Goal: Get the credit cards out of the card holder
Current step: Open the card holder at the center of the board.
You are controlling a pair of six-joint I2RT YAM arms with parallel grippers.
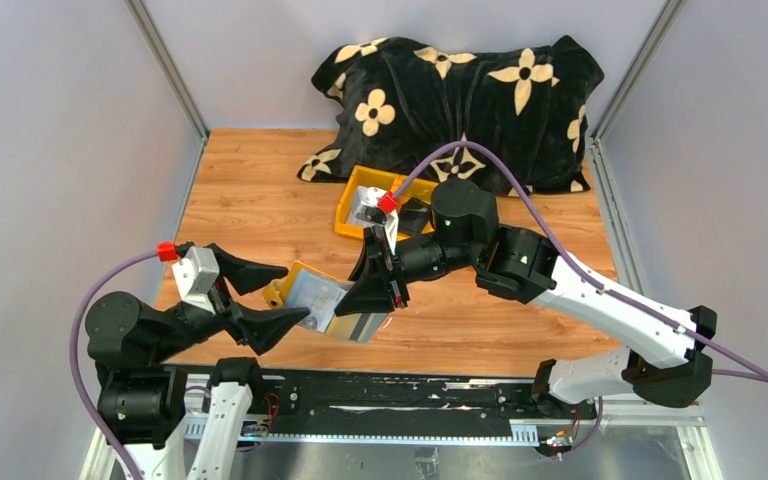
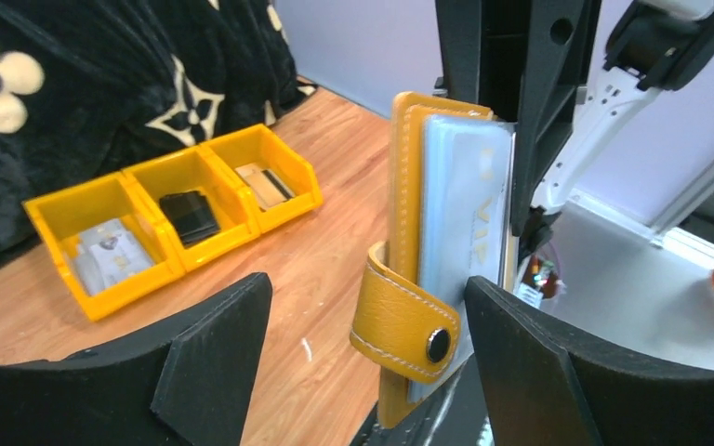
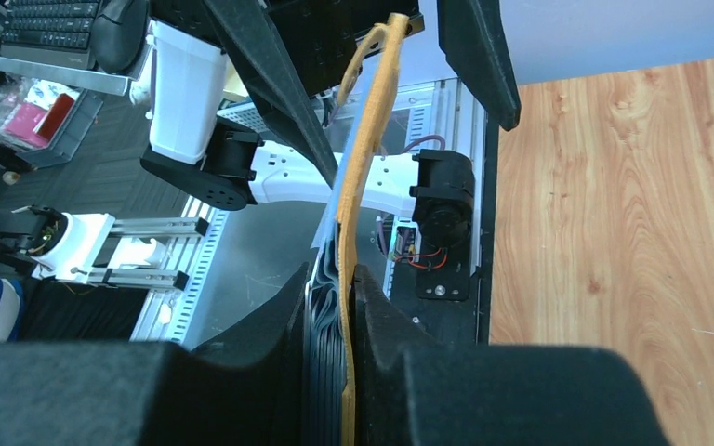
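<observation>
Far left: left gripper (image 1: 282, 297), jaws spread wide, one finger on either side of the tab end of the wallet (image 1: 315, 295). No grip there; contact on the far side hard to judge from the left wrist view.

Centre: wallet up in the air above the table (image 1: 250, 190), near the front edge, between the two grippers. Stands on edge in the left wrist view, snap tab undone and hanging loose. Shows a pale card (image 2: 460, 214) with lettering through a grey sleeve, still tucked inside. No card out of the wallet yet, as far as can be seen.

Just right of it: right gripper (image 1: 368, 300), jaws pinched tight on the wallet's leaf and sleeves, carrying the whole weight.

Behind, right of centre: yellow bin (image 1: 345, 215) with three compartments, something lying in each, and a black flowered cushion (image 1: 460, 90) at the back.

Probably the step of steadying the wallet so the freed left gripper can go for a card. Next move likely calls for closing the left jaws on a card's edge alone, not on leather or sleeve, then pulling straight along the sleeve while the right pinch holds firm. Risk of dragging the whole wallet out of the pinch, or of catching the sleeve with the card.
</observation>
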